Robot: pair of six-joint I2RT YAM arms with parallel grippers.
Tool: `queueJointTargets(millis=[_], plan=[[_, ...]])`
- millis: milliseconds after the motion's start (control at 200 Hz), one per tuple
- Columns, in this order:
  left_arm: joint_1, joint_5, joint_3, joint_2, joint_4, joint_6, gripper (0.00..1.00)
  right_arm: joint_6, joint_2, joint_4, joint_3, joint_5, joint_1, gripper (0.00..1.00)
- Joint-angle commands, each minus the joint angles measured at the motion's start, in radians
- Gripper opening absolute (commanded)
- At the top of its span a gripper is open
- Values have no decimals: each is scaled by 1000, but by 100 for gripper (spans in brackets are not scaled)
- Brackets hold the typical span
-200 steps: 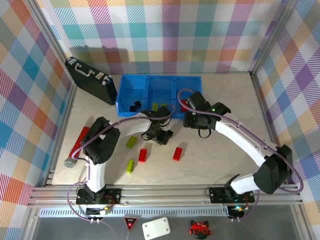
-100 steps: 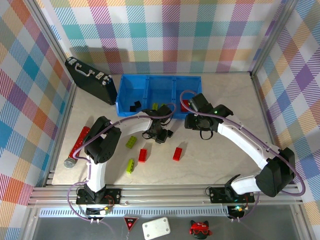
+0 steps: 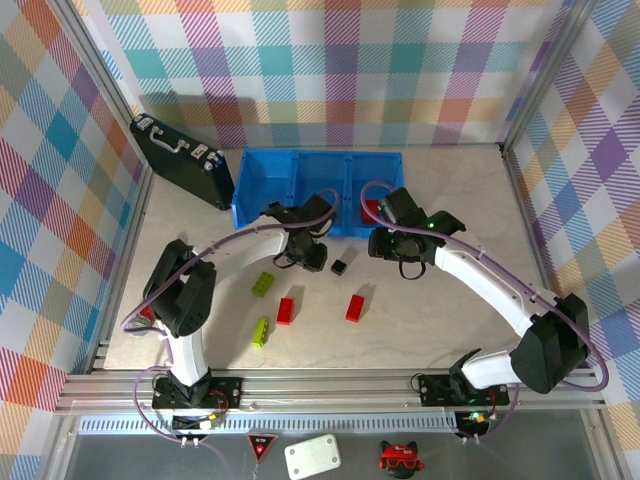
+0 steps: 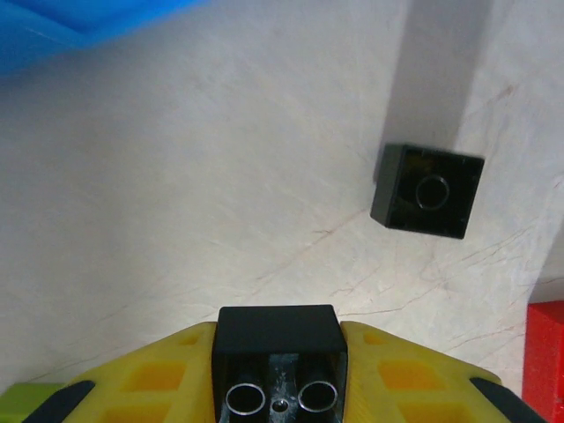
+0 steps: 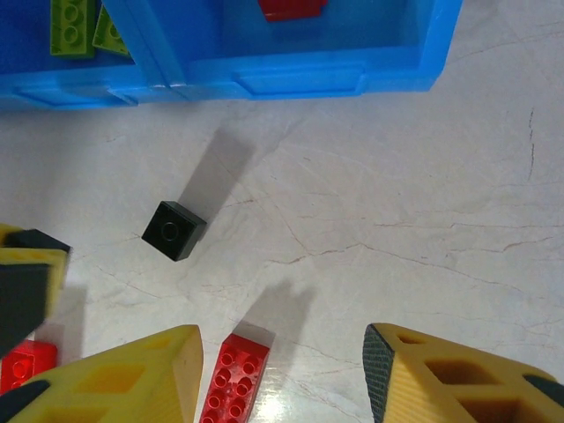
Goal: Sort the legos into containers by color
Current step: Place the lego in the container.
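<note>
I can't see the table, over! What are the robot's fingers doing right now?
Left fingers shut on black brick. Right fingers open, above red brick. Second black brick loose on table. Nothing blocking the bins.

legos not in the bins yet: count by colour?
Red: 2, left red brick, right red brick
Lime-green: 2, upper lime brick, lower lime brick
Black: 2, loose black brick, held black brick in the left gripper
Total: 6
</note>
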Motion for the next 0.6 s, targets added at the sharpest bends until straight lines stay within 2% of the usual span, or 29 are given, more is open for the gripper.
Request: queueJointTargets(millis=[0,380,595], plan=[[44,-20,23,-72,-46,-16,32,-5,14,16,-9,-23,-4,52],[254,25,57,-149,-64,-29,32,-3,16,22,-8,-25,-4,52],[367,10,164,-89,-86,-30,33,-3,16,22,-7,-28,-4,52]])
